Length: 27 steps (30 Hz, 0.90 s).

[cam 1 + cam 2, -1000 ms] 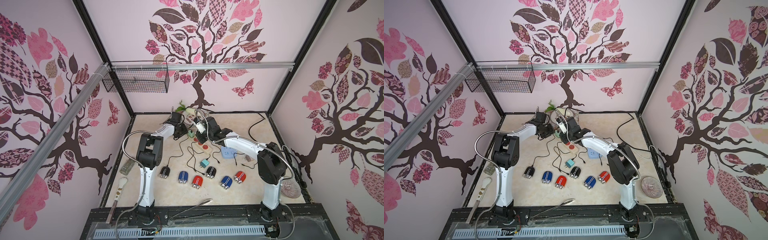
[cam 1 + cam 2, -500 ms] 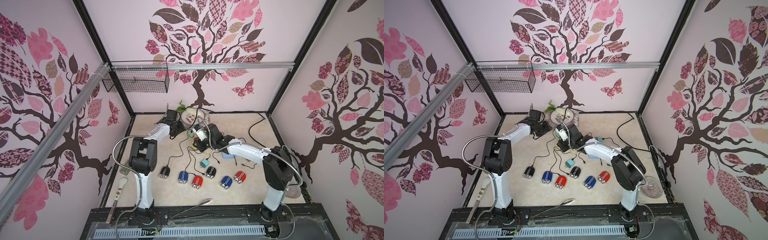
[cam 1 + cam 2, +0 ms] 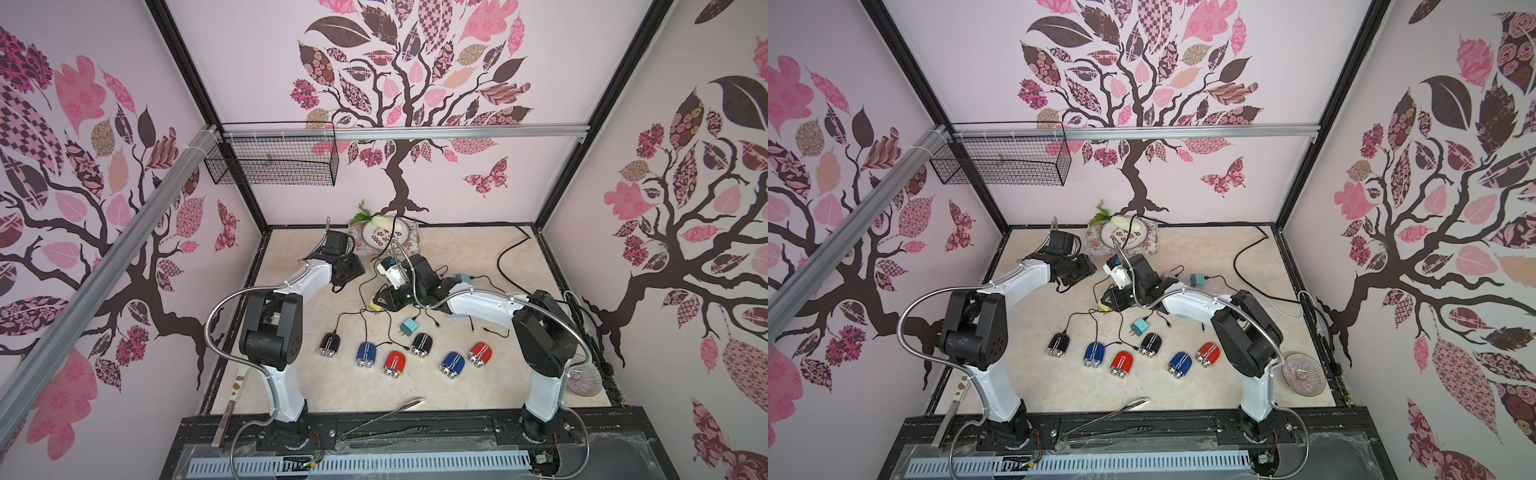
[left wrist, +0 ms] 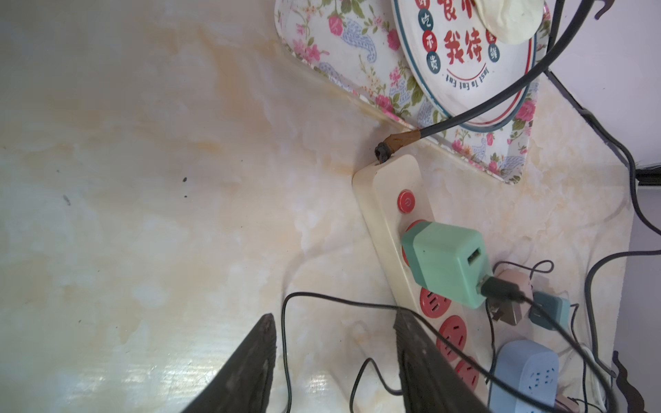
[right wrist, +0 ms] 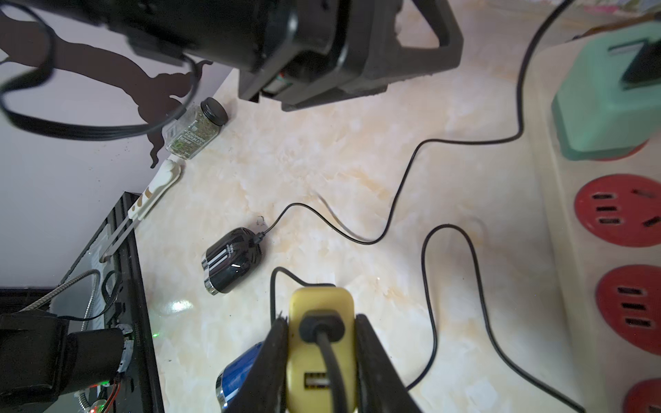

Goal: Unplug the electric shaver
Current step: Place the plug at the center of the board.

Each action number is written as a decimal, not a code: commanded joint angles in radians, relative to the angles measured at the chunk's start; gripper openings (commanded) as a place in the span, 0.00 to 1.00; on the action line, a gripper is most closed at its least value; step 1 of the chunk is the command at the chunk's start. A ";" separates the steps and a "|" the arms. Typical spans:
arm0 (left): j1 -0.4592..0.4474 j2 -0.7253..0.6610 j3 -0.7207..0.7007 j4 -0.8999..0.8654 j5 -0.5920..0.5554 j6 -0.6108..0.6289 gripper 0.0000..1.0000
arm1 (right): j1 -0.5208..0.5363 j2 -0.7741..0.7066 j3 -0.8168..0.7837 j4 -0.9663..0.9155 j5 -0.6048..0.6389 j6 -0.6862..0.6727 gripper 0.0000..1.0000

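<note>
On the tabletop [image 3: 478, 399], the left jaws have opened partway beside the power strip [image 4: 384, 221] — holding nothing. The shavers [image 3: 394, 362] lie in a front row, and one looks unplugged — the right jaws have pulled its yellow plug [image 5: 321, 304] away, squeezed tight.

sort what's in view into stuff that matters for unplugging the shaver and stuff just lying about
For the job: right gripper shut on the yellow adapter; power strip; green adapter plugged into it; black shaver with its cable; left gripper, open.
Lying about: spice jar; floral tray; tongs; glass dish.
</note>
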 commanded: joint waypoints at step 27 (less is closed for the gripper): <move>-0.036 -0.127 -0.132 0.030 -0.001 0.043 0.55 | 0.006 0.091 0.012 -0.082 0.089 0.000 0.53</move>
